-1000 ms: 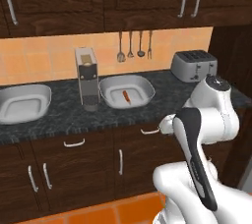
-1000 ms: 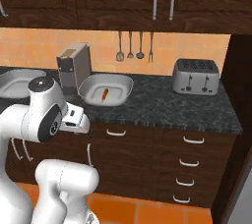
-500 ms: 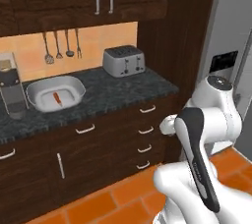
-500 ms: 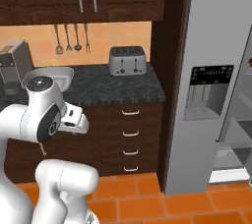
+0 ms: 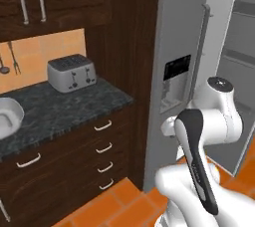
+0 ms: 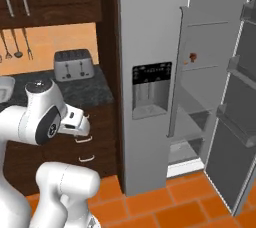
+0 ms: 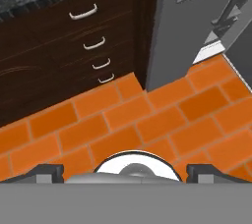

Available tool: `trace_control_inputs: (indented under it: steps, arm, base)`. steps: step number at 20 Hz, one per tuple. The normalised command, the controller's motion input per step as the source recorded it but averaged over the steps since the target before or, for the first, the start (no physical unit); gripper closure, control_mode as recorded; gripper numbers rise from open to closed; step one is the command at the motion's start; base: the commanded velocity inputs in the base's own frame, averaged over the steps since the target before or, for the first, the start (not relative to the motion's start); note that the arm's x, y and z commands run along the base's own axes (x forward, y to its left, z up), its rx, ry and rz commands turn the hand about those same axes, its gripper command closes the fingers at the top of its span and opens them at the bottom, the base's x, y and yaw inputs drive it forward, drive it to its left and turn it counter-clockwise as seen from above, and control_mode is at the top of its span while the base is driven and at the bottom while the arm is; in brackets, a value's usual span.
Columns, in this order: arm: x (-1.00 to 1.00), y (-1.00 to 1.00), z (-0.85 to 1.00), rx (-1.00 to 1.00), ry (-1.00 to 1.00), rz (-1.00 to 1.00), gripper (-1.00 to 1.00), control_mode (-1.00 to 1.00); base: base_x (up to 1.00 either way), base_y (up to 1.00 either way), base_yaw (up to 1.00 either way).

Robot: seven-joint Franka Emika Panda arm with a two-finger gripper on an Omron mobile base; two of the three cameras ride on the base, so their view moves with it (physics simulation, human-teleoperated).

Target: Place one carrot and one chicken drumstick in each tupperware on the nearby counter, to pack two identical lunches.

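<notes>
The counter [image 5: 64, 109] of speckled stone ends at its right against a dark wooden panel [image 5: 132, 47], with the grey refrigerator [image 6: 150, 47] directly beyond. One tupperware [image 5: 9, 116] sits at the far left of the counter in the left base view, cut off by the picture edge, so its contents cannot be made out; in the right base view a sliver of it [image 6: 5, 88] shows at the left edge. A silver toaster [image 5: 72, 72] stands at the back of the counter, well apart from the container. Utensils [image 6: 15, 42] hang on the orange wall behind.

Below the worktop, a column of drawers [image 7: 93, 46] with curved silver handles runs down to the orange tiled floor [image 7: 147, 120], which lies bare in front of the cabinets and the refrigerator.

The refrigerator door [image 6: 235, 97] stands swung open to the right, its shelves [image 6: 197, 117] exposed. A small reddish item [image 6: 192, 56] rests on an upper shelf; it is too small to identify. A dispenser panel [image 6: 150, 89] sits in the closed left door.

The gripper [image 7: 125, 171] is held above the floor, pointing down, near the robot's own base. Its fingertips [image 7: 47, 171] stand far apart at the bottom of the hand view, with nothing between them: jaws parted and empty.
</notes>
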Motion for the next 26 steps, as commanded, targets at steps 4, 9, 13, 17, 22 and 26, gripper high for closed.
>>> trace_control_inputs:
  steps: [4,9,13,17,22,26]
  arm:
    - [0.0,0.0,0.0,0.0,0.0,0.0,-1.0,1.0]
    - [0.0,0.0,0.0,0.0,0.0,0.0,-1.0,1.0]
    - [0.0,0.0,0.0,0.0,0.0,0.0,-1.0,1.0]
    - [0.0,0.0,0.0,0.0,0.0,0.0,-1.0,1.0]
    - [0.0,0.0,0.0,0.0,0.0,0.0,-1.0,1.0]
    - [0.0,0.0,0.0,0.0,0.0,0.0,-1.0,1.0]
  base:
    - [0.53,-1.0,0.15]
    - [0.1,-1.0,0.15]
    - [0.47,-1.0,0.14]
    - [0.64,-1.0,0.17]
    - [0.39,-0.79,0.23]
    - [0.4,-0.39,0.25]
